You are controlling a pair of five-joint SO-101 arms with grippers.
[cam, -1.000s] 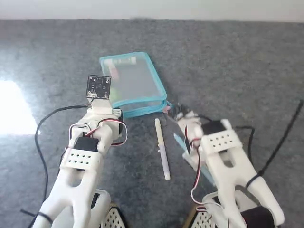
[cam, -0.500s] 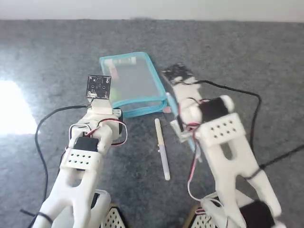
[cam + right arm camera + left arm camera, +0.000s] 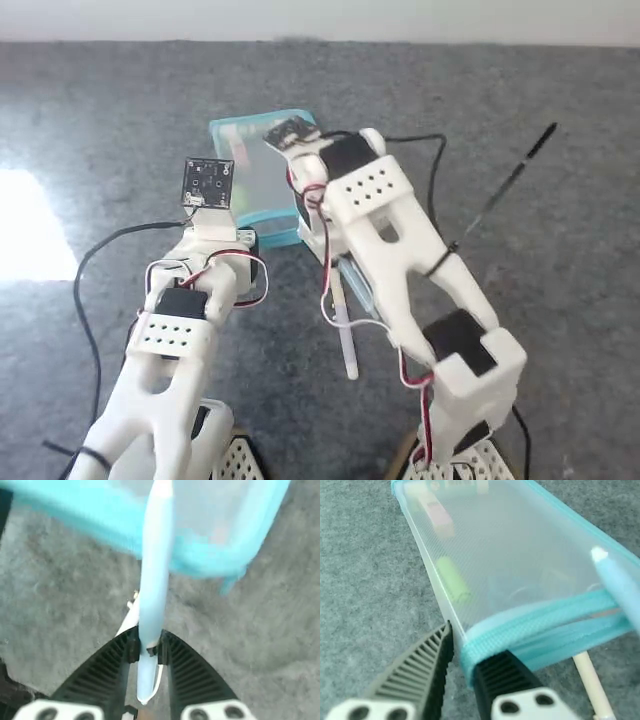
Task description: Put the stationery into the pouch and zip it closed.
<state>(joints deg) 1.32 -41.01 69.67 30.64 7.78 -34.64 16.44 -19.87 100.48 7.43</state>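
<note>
Currently, right gripper (image 3: 148, 634): jaws clamped on the rear part of a light-blue pen (image 3: 155, 555). A short stub sticks out behind the fingers and the long barrel runs straight ahead. Gripping near the back leaves most of the length free to go into the pouch (image 3: 520, 555). Just ahead of the jaws is grey table mat (image 3: 560, 260); beyond it the pen's front end crosses the pouch's teal zip edge. In the left wrist view the tip hangs above the clear side panel, past the zip band. Cannot tell whether it is inside the mouth or on top of the pouch.

Left gripper (image 3: 465, 647): jaws pinched on the near corner of the pouch, at the end of the zip band. Judgement: this anchors the pouch so it does not slide while the other arm feeds the pen in. Farther ahead of these jaws, inside the pouch, 1 green stick-shaped item (image 3: 452, 580); beyond it, 1 pink item (image 3: 437, 515); farthest, 1 white item with a label at the far end.

1 cream-and-lilac pen (image 3: 345, 335) lies on the mat outside the pouch, well to the right of the left gripper on its own side of the zip band, touching neither gripper.

Status (judgement): at least 3 items in, 1 held at the pouch, 1 left on the mat; zipping not yet begun.
</note>
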